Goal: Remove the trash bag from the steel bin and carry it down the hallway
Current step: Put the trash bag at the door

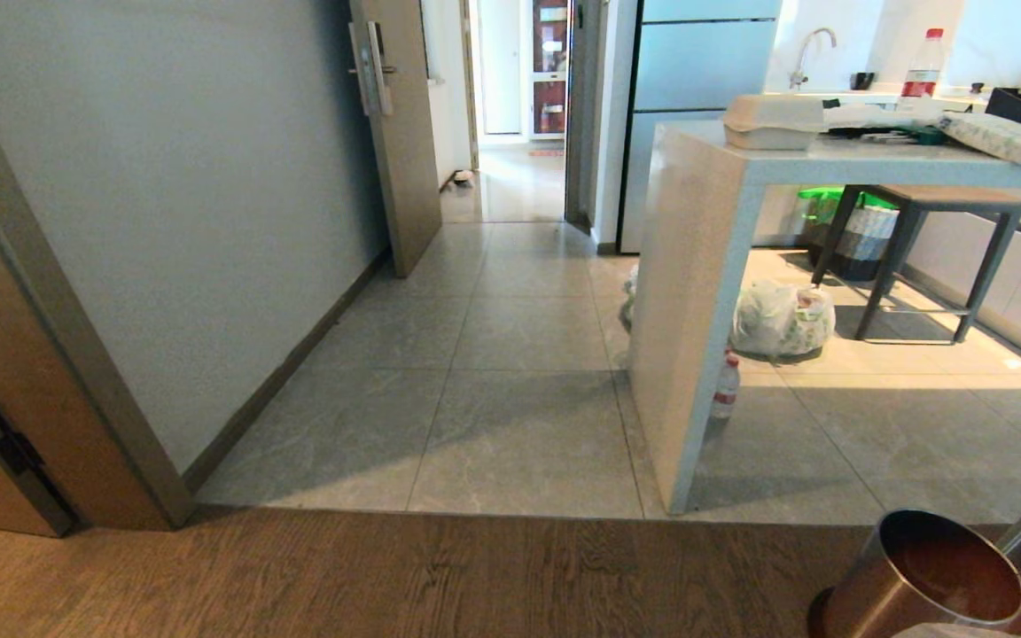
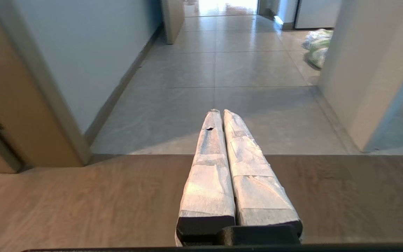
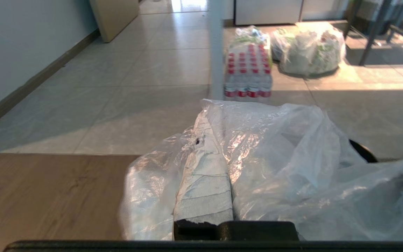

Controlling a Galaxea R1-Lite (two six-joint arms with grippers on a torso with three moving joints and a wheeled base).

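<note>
In the right wrist view the trash bag point(image 3: 285, 150), thin clear wrinkled film, is bunched over my right gripper point(image 3: 206, 119), which is shut on it. One taped finger point(image 3: 203, 182) shows; the film covers the other. A piece of the steel bin's black rim point(image 3: 364, 152) peeks out behind the bag. The head view has the steel bin point(image 1: 909, 576) at the bottom right on the wood floor, its shiny inside bare. My left gripper point(image 2: 219, 111) is shut and holds nothing, level above the wood floor. The hallway point(image 1: 510, 186) with glossy beige tiles lies beyond the open doorway ahead.
A pale counter point(image 1: 697, 310) stands right of the grey tiled path. Beside it are a white bag with green print point(image 1: 781, 319), a pack of water bottles point(image 3: 247, 70) and a stool point(image 1: 927, 248). An open door point(image 1: 400, 133) and a grey wall point(image 1: 209, 221) bound the left.
</note>
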